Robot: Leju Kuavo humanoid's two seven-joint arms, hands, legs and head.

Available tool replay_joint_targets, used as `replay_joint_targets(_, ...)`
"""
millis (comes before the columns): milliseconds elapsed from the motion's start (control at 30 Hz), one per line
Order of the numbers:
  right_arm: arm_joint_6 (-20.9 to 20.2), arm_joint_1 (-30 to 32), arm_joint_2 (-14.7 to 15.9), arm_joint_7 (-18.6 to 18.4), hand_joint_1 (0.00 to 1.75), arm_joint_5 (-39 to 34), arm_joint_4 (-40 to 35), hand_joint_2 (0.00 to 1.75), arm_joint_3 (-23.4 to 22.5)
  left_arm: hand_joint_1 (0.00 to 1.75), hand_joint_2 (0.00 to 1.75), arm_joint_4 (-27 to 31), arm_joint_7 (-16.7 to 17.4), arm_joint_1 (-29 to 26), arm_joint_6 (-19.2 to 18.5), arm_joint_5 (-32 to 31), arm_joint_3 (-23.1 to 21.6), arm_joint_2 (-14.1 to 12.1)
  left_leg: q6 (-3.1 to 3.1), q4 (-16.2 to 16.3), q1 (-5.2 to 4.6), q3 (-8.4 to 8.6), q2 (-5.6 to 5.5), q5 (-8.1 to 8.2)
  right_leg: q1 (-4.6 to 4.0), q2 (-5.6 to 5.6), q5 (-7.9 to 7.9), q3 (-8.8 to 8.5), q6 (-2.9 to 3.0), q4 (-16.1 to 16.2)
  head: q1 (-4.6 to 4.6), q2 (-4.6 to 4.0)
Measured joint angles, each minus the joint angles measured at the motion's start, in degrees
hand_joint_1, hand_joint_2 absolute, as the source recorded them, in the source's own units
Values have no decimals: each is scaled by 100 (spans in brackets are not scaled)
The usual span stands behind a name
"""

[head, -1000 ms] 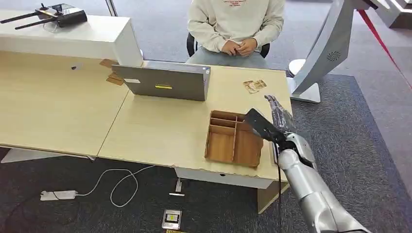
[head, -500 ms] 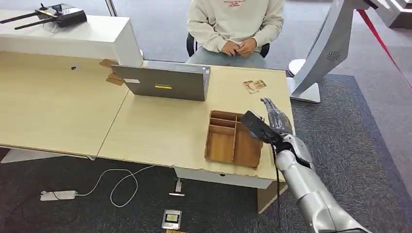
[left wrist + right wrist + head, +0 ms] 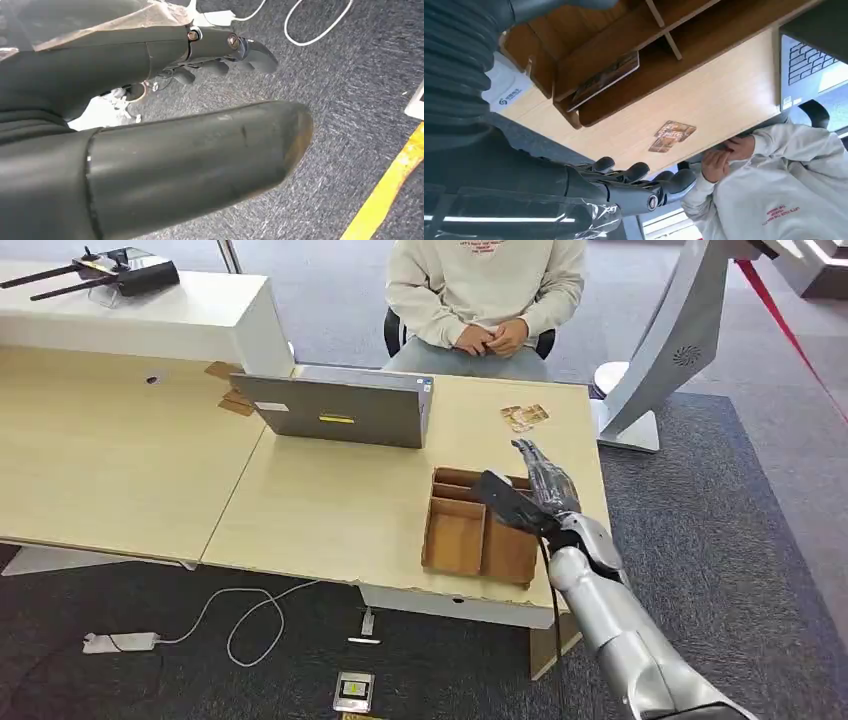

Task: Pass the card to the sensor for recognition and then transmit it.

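My right hand [image 3: 533,492] reaches over the right side of the wooden compartment tray [image 3: 433,532], fingers stretched out and holding nothing. In the right wrist view a card [image 3: 605,80] leans inside one compartment of the tray [image 3: 624,37], and the right hand [image 3: 574,187] hovers apart from it. Two more cards [image 3: 524,417] lie on the desk beyond the tray, near the seated person [image 3: 487,285]. A white pad with a blue logo [image 3: 510,94] lies beside the tray. My left hand [image 3: 150,120] hangs over the carpet with nothing in it.
A grey laptop [image 3: 340,408] stands on the desk left of the tray. A white counter [image 3: 200,325] carries a controller with antennas [image 3: 115,268]. A white curved stand [image 3: 670,350] rises at the right. A power strip [image 3: 120,642] and cable lie on the floor.
My right hand has moved left, from beside the tray's right edge to above its right compartments. The person and the cards have not moved.
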State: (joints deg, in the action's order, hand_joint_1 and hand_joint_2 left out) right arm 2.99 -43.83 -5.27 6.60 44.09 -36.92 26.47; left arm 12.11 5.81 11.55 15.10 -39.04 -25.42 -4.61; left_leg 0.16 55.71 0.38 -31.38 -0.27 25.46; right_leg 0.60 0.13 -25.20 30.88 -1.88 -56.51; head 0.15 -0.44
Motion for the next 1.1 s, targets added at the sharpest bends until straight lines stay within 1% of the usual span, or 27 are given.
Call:
replay_joint_targets(367,31,-94,-138,70,0,-20,151,175,87,0,0,0,-7,-54,83,31,46,0,0,0,1,0,0,0,-1,0,0,0,0,-1,2,0)
replay_joint_targets(733,122,-195,-118,35,0,-63,374,175,118,0,0,0,11,-72,101,46,166,0,0,0,0,1,0,0,0,0,0,0,0,0,0,0)
replay_joint_targets(1100,184,-226,-79,17,0,-105,531,175,118,0,0,0,15,-98,157,57,175,0,0,0,0,1,0,0,0,0,0,1,0,0,0,0)
